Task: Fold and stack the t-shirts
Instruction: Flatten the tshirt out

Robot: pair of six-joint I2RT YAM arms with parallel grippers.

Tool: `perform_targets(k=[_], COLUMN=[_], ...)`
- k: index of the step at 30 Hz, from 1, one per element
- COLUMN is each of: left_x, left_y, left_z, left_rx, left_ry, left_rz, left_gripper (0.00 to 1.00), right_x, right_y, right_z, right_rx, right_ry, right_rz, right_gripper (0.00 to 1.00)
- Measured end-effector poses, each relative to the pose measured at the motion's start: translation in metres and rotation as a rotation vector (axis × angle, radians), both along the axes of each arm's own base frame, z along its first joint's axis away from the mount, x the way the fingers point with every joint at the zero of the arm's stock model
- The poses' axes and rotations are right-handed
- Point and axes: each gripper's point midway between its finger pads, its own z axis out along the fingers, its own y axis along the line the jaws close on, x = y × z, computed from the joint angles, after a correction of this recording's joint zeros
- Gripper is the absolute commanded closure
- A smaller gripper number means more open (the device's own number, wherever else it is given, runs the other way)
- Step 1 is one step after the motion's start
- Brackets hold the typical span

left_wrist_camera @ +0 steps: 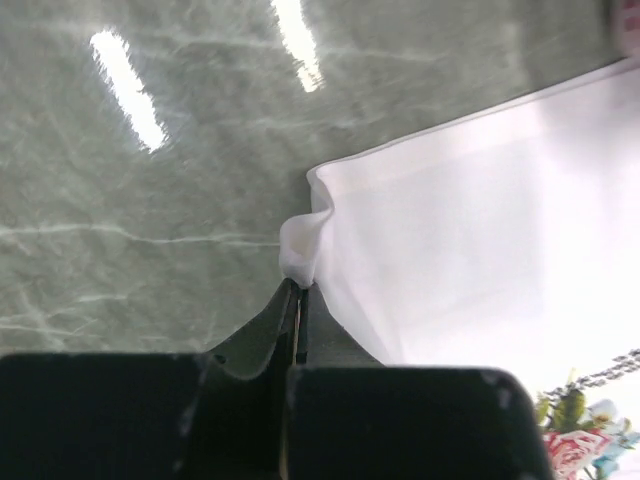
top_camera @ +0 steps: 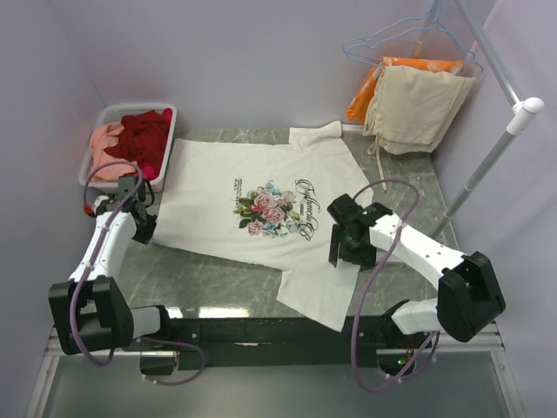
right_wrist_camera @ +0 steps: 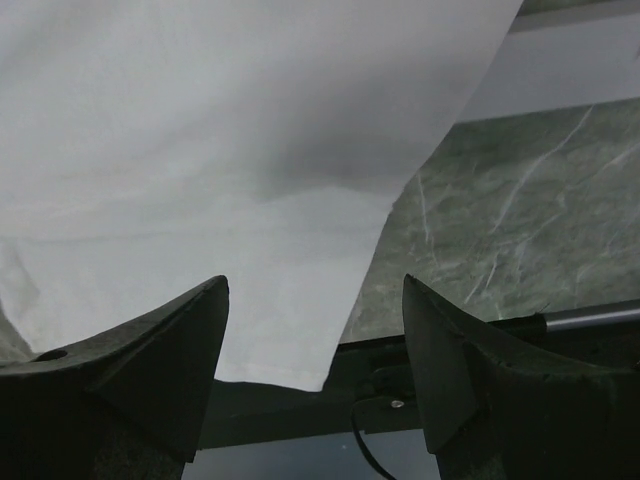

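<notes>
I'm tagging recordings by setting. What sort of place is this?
Probably a lab laundry-folding station: a white floral t-shirt spread on a marble-look table, a basket of clothes, and a garment rack.

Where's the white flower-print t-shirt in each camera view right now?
Top external: white short-sleeved cotton t-shirt with rose print spread flat, centre.
Left wrist: its hem corner pinched by the shut left gripper; cloth on the right.
Right wrist: its cloth fills upper left, under the open right gripper.
Shared landmark: green marble table top.
</notes>
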Motion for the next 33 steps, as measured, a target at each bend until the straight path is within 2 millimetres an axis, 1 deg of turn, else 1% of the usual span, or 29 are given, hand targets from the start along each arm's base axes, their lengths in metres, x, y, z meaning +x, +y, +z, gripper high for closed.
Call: perform_targets(k=[2, 3, 7, 10, 13, 15, 19, 25, 33], left_x=[0.008, 0.01, 0.008, 0.006, 0.003, 0.002, 0.003, 0.002, 0.001], left_y=[0.003, 0.004, 0.005, 0.005, 0.005, 0.006, 0.006, 0.005, 0.005], left_z=[0.011, 0.013, 0.011, 0.006, -0.002, -0.007, -0.013, -0.019, -0.022], left_rx=[0.016, 0.021, 0.031, 0.033, 0.034, 0.035, 0.035, 0.035, 0.037], left_ry=[-0.03, -0.035, -0.019, 0.001, 0.028, 0.049, 0.066, 0.081, 0.094], left_rz=[-0.008, -0.012, -0.022, -0.033, -0.039, -0.042, -0.045, -0.054, -0.065], left_gripper=[0.99, 0.99, 0.99, 0.99, 0.99, 0.99, 0.99, 0.99, 0.99], right_x=[-0.012, -0.018, -0.046, -0.067, -0.087, -0.097, -0.103, -0.1, -0.101], right_y=[0.003, 0.005, 0.008, 0.01, 0.015, 0.019, 0.027, 0.033, 0.033], right_z=[-0.006, -0.01, -0.022, -0.033, -0.044, -0.047, -0.047, -0.05, -0.058], right_rx=[0.004, 0.011, 0.043, 0.06, 0.071, 0.071, 0.086, 0.1, 0.096], right_ry=[0.016, 0.021, 0.054, 0.086, 0.128, 0.146, 0.147, 0.141, 0.155], right_rz=[0.022, 0.03, 0.053, 0.072, 0.103, 0.123, 0.141, 0.117, 0.089], right_gripper=[0.32, 0.34, 0.46, 0.49, 0.5, 0.5, 0.49, 0.49, 0.48])
